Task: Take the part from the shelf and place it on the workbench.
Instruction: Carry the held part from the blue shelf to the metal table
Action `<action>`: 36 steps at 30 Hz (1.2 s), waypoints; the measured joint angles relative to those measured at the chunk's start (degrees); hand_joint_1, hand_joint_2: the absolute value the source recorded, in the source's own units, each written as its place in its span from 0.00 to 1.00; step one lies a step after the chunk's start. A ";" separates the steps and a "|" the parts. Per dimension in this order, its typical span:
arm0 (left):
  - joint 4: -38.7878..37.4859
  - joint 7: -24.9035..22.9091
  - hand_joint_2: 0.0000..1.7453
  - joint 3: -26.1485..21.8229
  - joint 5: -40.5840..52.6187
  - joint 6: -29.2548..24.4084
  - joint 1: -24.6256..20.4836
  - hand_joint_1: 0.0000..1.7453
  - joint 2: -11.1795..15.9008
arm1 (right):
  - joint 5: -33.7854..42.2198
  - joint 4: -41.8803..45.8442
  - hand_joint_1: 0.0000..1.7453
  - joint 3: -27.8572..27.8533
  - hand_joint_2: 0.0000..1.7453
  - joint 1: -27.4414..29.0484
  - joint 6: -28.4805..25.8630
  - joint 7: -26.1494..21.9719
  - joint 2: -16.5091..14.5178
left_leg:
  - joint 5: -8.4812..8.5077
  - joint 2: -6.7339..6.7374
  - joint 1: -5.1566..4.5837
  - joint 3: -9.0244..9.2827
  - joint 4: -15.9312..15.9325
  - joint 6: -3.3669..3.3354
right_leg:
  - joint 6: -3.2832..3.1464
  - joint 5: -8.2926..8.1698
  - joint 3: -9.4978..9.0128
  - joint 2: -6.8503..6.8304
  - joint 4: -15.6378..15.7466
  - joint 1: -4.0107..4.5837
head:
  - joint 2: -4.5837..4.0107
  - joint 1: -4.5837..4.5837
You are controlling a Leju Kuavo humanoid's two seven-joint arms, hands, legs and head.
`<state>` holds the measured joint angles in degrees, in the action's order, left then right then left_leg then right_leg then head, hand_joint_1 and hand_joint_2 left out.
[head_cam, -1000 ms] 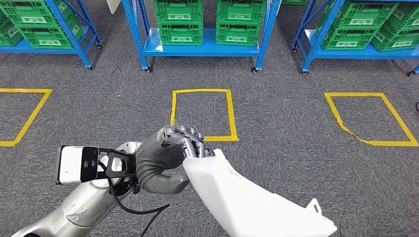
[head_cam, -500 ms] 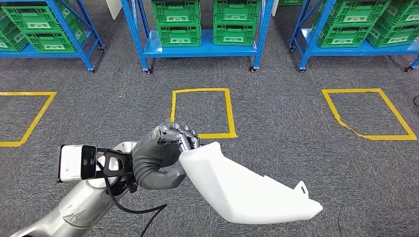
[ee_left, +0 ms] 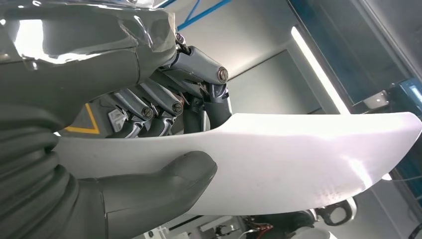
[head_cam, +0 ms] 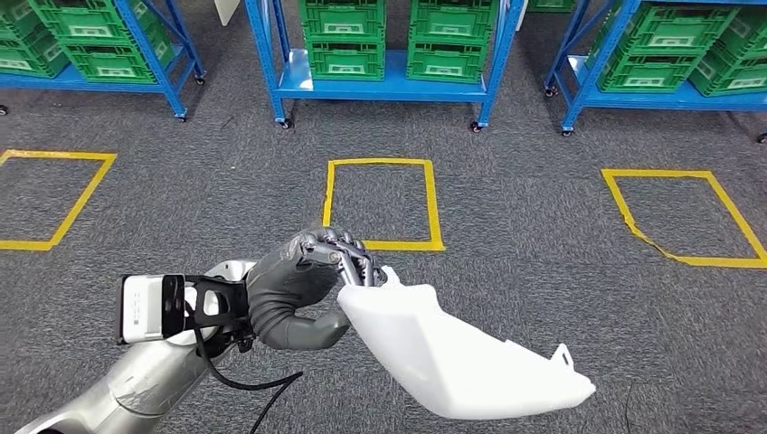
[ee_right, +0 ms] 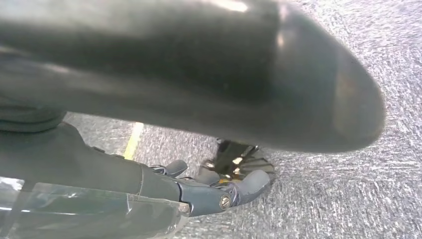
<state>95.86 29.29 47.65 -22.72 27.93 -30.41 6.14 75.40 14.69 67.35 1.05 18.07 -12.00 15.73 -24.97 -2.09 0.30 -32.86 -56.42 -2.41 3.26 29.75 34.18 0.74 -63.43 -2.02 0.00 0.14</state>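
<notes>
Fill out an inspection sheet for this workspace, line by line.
Surface: grey carpet floor; workbench nothing seen.
Job's things: white part carried above the floor, gripped at one end.
Clutter: nothing seen.
Grippers: left robot hand grips the white part, thumb under it, fingers over its edge; right robot hand hangs over the carpet, holds nothing, fingers curled.
Cables: black cable loops under the left wrist.
Surroundings: yellow tape squares on the floor; blue shelves with green crates.
</notes>
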 joint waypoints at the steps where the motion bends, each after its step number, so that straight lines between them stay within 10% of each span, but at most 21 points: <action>1: 0.01 -0.01 1.00 0.09 0.01 0.00 -0.02 0.95 -0.02 | 0.00 -0.06 0.00 -0.07 0.00 0.06 0.03 0.11 0.07 | -0.10 -0.47 -0.09 -0.30 -0.45 0.26 | 0.10 -1.16 -1.71 0.56 3.50 -0.11 | 0.00 -0.01; 7: 0.16 -0.13 1.00 0.36 0.24 0.02 -0.14 0.95 0.11 | -0.16 -0.26 0.00 -0.27 0.00 -0.01 0.11 0.28 0.08 | -0.86 -0.60 0.06 -2.30 -2.60 2.24 | -1.95 -2.47 -2.65 -0.25 6.14 0.11 | 0.00 -0.13; 12: 0.22 -1.16 1.00 0.91 1.84 -0.06 -0.30 0.95 0.28 | -2.35 -0.36 0.00 0.14 0.00 0.21 -0.50 0.83 0.31 | -7.58 1.63 0.35 -8.86 -17.60 2.94 | -2.78 -2.61 -2.32 -2.56 6.14 0.52 | 0.00 -0.44; 16: 0.22 -2.41 1.00 1.10 0.48 0.18 -0.62 0.95 0.19 | -4.72 -0.33 0.00 1.61 0.00 -0.03 -0.68 0.71 0.49 | -2.41 4.37 -0.33 -2.57 -6.22 1.54 | -2.76 -2.59 -2.39 -4.68 6.12 1.16 | 0.00 -0.42; 19: 0.22 -2.88 1.00 1.50 -0.25 1.52 -1.34 0.95 -0.26 | -8.22 -0.26 0.00 3.46 0.00 -0.44 0.16 -0.28 0.62 | -1.66 6.00 -1.29 -0.48 -1.46 0.58 | -2.47 -2.55 -2.25 -6.45 6.13 1.61 | 0.00 -0.39; 21: 0.25 -3.14 1.00 2.11 -0.78 2.82 -1.61 0.95 -0.50 | -11.81 -0.18 0.00 5.48 0.00 -1.10 1.28 -1.39 0.81 | -1.07 4.67 -1.21 -0.42 -0.92 0.20 | -2.09 -2.40 -2.25 -7.14 6.09 1.59 | 0.00 -0.37; 23: 0.28 -3.12 1.00 2.81 -1.62 3.63 -2.07 0.95 -0.94 | -15.01 0.02 0.00 7.83 0.00 -1.66 2.17 -2.36 1.07 | -0.26 3.41 -0.84 -0.12 -0.08 -0.35 | -2.03 -0.78 -1.01 -4.93 3.38 1.37 | 0.00 -0.24; 27: 0.23 -2.81 1.00 4.06 -2.72 3.92 -2.35 0.95 -1.60 | -17.28 0.21 0.00 11.68 0.00 -1.84 2.63 -3.09 1.47 | 0.41 0.31 -0.64 -0.44 0.18 -0.78 | -2.05 4.11 5.21 -1.21 -9.82 0.91 | 0.00 0.08; 31: 0.22 -2.36 1.00 4.47 -3.62 3.91 -2.26 0.95 -1.59 | -17.85 0.21 0.00 13.34 0.00 -2.35 1.85 -3.12 1.41 | 0.27 -2.73 -0.30 -0.80 -0.72 0.03 | 0.41 -0.77 0.63 0.70 0.46 -0.23 | 0.00 0.16; 36: 0.25 -2.07 1.00 4.38 -4.92 4.11 -2.17 0.95 -1.49 | -18.21 0.20 0.00 14.26 0.00 -3.75 1.48 -3.22 0.98 | 0.14 -4.69 0.06 -2.28 -1.82 1.75 | -1.29 -2.39 -1.46 1.06 4.99 -0.11 | 0.00 0.26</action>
<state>96.12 27.22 52.03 -27.64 32.04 -32.58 4.64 57.19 14.89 81.61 -2.70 19.55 -15.23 16.71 -24.83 -6.78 0.36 -35.13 -58.24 -0.66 1.97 27.37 32.72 1.80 -58.44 -2.13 0.00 0.40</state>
